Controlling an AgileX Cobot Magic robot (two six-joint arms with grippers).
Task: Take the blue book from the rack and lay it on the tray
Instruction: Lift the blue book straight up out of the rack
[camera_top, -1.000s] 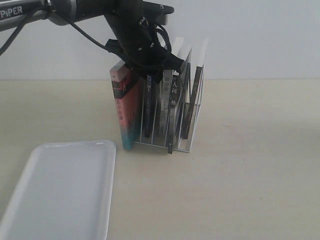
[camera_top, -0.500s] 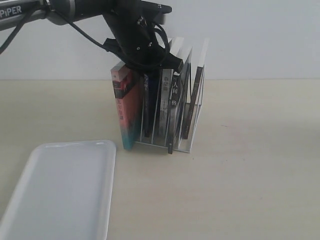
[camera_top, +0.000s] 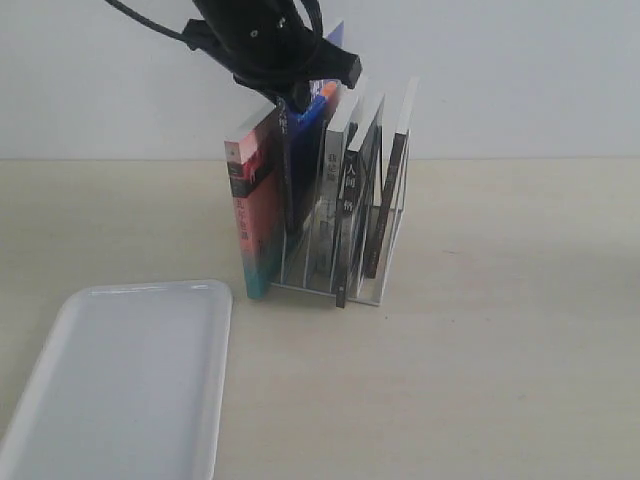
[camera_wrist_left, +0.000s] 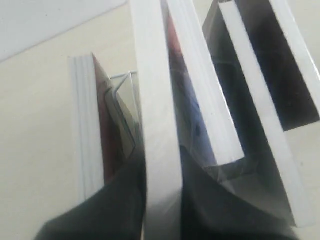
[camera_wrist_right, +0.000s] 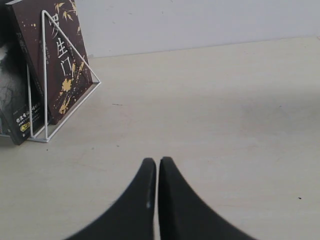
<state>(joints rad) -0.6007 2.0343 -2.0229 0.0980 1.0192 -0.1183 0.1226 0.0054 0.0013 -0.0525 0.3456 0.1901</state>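
CHANGE: left gripper (camera_wrist_left: 162, 210) has clamped the top edge of the blue book (camera_top: 315, 108) and drawn it partway up | POSITION: lower part still slotted in the rack (camera_top: 385, 250), just right of the pink-and-teal book (camera_top: 255, 220) | RIGHT: right gripper (camera_wrist_right: 157, 180) closed, holding nothing | ASSESSMENT: extraction begun; book must clear the dividers before transfer to the tray (camera_top: 130, 292), near left.

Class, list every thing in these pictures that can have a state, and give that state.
Dark navy-blue paperback book: gripped, partway out of its slot.
Left gripper: shut on the book's top.
Right gripper: shut, holding nothing.
White wire rack: upright, holding other books.
Flat white plastic tray: nothing on it.
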